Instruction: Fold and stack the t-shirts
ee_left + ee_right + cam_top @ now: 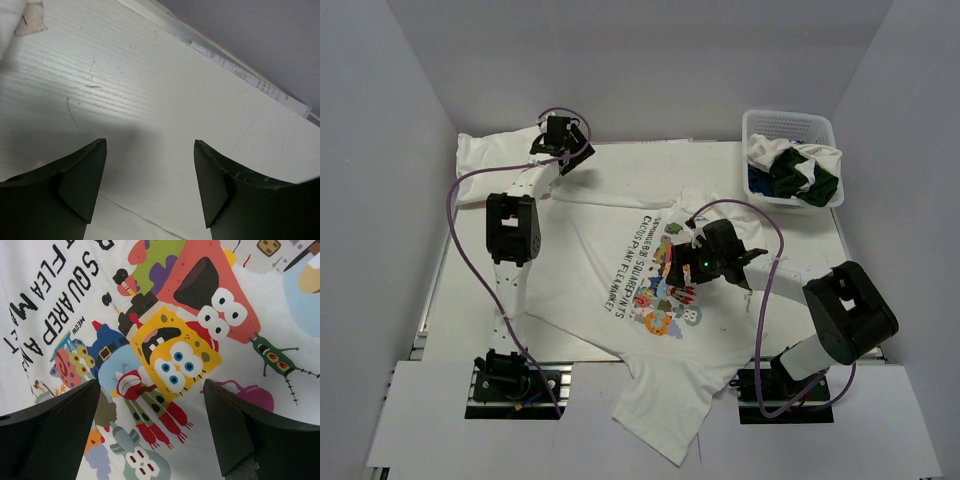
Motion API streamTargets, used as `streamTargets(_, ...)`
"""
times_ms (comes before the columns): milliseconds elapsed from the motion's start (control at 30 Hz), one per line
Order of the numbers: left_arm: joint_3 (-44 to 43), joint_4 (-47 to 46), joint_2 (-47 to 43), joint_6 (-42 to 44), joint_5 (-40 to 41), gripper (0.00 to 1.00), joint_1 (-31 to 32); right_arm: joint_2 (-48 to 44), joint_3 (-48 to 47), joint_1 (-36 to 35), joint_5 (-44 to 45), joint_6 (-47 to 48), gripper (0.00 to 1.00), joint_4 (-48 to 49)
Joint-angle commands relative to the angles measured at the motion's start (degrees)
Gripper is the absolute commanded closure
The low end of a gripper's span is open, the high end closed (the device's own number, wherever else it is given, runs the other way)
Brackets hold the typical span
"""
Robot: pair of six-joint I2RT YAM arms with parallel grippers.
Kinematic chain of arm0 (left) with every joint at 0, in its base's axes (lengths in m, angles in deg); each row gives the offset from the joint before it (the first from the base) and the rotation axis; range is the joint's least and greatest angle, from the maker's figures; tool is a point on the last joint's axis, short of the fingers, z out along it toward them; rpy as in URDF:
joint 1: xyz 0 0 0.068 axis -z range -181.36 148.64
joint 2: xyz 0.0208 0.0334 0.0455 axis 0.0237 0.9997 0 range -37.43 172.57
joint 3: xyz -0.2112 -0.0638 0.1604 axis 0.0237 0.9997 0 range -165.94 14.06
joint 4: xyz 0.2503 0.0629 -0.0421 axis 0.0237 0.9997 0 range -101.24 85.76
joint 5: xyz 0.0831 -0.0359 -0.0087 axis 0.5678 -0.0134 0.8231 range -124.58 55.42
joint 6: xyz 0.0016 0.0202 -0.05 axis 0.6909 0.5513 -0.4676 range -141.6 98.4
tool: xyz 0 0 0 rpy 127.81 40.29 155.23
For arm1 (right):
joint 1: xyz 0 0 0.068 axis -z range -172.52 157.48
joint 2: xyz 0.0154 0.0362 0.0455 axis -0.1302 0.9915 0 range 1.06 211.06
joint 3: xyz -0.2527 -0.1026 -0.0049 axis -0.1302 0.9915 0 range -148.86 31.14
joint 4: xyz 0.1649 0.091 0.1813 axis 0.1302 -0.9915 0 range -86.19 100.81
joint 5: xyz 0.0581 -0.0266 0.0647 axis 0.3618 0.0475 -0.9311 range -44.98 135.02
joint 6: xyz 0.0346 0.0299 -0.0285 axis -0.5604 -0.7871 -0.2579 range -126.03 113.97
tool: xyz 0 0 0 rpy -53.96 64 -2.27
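Nearer by right claw point(151, 405), released, straight above printed t-shirt point(590, 240), seemingly lengthwise leftward-away; left claw point(150, 155) released, well apart over tabletop point(150, 75).

A big white t-shirt point(640, 270) lies spread out in the middle of the table point(470, 300). Its front faces up. It shows bright cartoon pictures and black words. It is a bit wrinkled. Another white t-shirt point(495, 160) lies folded flat at the far left corner. Blue point(757, 182), dark green point(790, 175) and white point(820, 165) t-shirts sit crumpled together in the basket point(785, 122) at the far right.
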Motion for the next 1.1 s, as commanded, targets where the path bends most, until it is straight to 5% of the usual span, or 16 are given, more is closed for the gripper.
streamTargets(0, 0.07, -5.51, -8.38, 6.71, -0.31, 0.19, 0.63, 1.41, 2.68, 0.39, 4.38, 1.55, 0.1, -9.95)
streamTargets(133, 14.56, -8.84, -19.63, 9.29, -2.21, 0.14, 1.95, 2.2, 2.95, 0.3, 4.29, 1.46, 0.1, -9.42)
streamTargets(167, 17.19, -8.85, -21.57, 9.29, -3.37, 0.01, 1.95, 2.38, 3.04, 0.21, 4.38, 1.11, 0.1, -9.6)
streamTargets(433, 28.37, 0.74, -25.11, 7.71, -0.65, 0.0, 3.71, 3.08, 2.6, 0.39, 5.79, 0.67, 0.1, -10.3)
streamTargets(600, 22.07, 7.56, -17.64, 6.92, -0.84, 0.0, 4.32, 4.22, 3.12, 0.39, 6.75, -0.55, 0.1, -9.86)
streamTargets(900, 23.37, 4.95, -13.25, 3.85, 1.55, 0.0, 4.85, 4.31, 4.44, 0.21, 6.23, -1.18, 0.1, -8.72)
streamTargets(1067, 16.88, 4.42, -8.59, 1.65, 3.13, 0.0, 4.85, 4.22, 4.36, 0.3, 6.05, -1.09, 0.1, -9.25)
